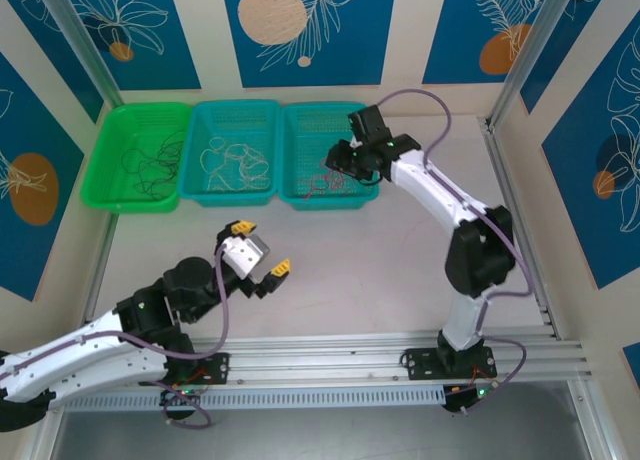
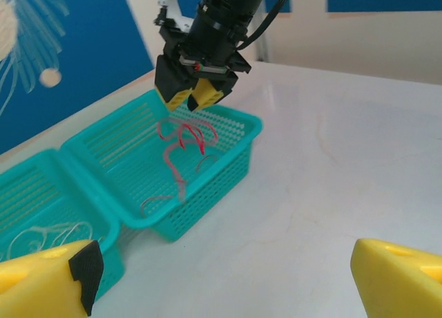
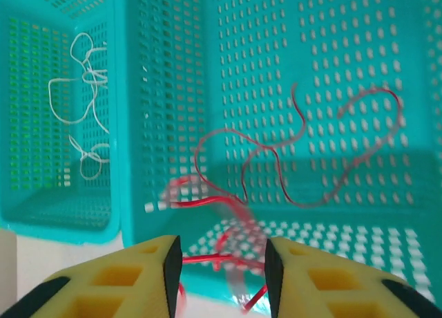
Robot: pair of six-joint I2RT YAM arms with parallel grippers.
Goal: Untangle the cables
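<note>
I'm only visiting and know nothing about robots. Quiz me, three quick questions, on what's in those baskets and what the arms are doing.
1. What colour are the cables in the green basket?
2. True or false: the left gripper holds a cable.
3. The red cables lie in: A the green basket, B the middle teal basket, C the right teal basket.
Key: 1 dark, nearly black; 2 false, it is open and empty; 3 C.

Bare white table [image 1: 370, 280] lies open from the near rail [image 1: 330, 355] to three baskets [image 1: 228, 197] lining the far edge; the right gripper [image 1: 336, 165] hangs over the rightmost teal basket [image 1: 320, 204], crowding its opening from above.
</note>
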